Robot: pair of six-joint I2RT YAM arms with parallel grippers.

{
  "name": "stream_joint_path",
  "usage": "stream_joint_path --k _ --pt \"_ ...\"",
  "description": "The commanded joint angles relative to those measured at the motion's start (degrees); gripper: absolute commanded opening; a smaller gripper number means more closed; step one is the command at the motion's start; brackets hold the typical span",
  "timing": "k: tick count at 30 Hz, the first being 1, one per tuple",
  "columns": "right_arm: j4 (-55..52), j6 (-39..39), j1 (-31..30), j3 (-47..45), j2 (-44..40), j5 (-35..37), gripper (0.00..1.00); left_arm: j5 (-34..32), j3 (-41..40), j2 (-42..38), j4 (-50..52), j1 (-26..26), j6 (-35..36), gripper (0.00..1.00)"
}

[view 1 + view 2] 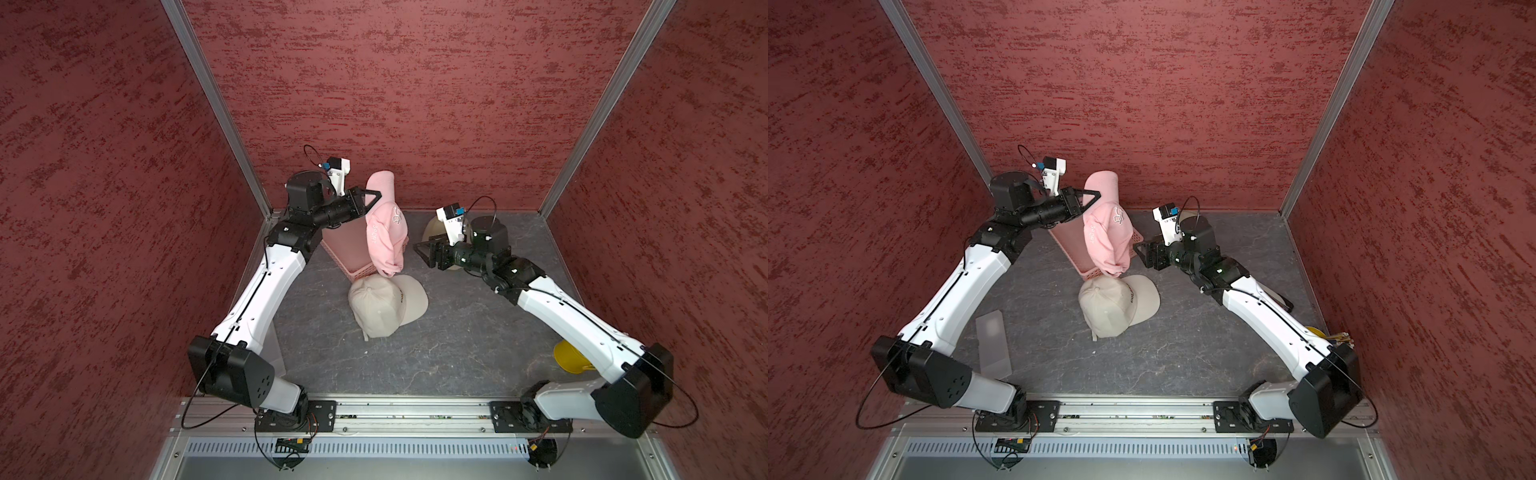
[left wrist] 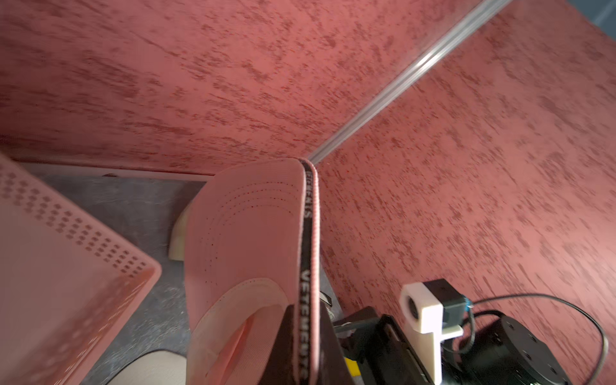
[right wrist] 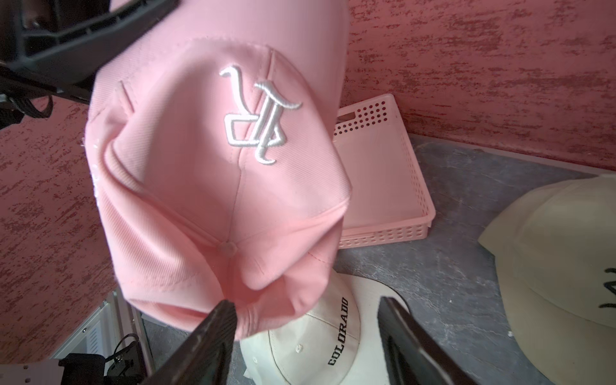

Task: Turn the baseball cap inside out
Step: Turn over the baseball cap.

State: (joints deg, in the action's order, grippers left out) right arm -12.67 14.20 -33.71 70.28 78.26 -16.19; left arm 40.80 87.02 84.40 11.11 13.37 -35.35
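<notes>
A pink baseball cap (image 1: 386, 232) (image 1: 1106, 232) hangs in the air over the back of the table, brim up and crown down, its white embroidered logo facing the right wrist view (image 3: 216, 166). My left gripper (image 1: 371, 196) (image 1: 1090, 196) (image 2: 308, 333) is shut on the edge of the cap's brim (image 2: 246, 240). My right gripper (image 1: 422, 249) (image 1: 1139, 248) (image 3: 305, 310) stands open just beside the lower back of the crown. One finger (image 3: 216, 326) is at the fabric's edge and nothing is clamped.
A beige cap (image 1: 386, 305) (image 1: 1117, 303) (image 3: 310, 343) lies on the grey table right under the pink one. A pink perforated basket (image 1: 345, 249) (image 3: 380, 173) stands behind. Another beige cap (image 3: 566, 260) lies at the back right, and a yellow object (image 1: 569, 357) by the right arm.
</notes>
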Motion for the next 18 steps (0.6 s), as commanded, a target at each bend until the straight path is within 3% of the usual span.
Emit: stream_joint_path --k 1,9,18 --pt "0.13 1.5 -2.08 2.58 0.39 5.31 0.73 14.23 -0.76 0.32 -12.46 -1.55 -0.35 0.0" --pt "7.23 9.75 -3.36 -2.82 -1.04 7.8 0.7 15.06 2.15 1.32 -10.31 -0.44 1.83 0.0" --pt "8.67 13.21 -3.54 -0.14 4.07 6.01 0.58 13.67 2.63 0.93 -8.47 0.83 3.36 0.0"
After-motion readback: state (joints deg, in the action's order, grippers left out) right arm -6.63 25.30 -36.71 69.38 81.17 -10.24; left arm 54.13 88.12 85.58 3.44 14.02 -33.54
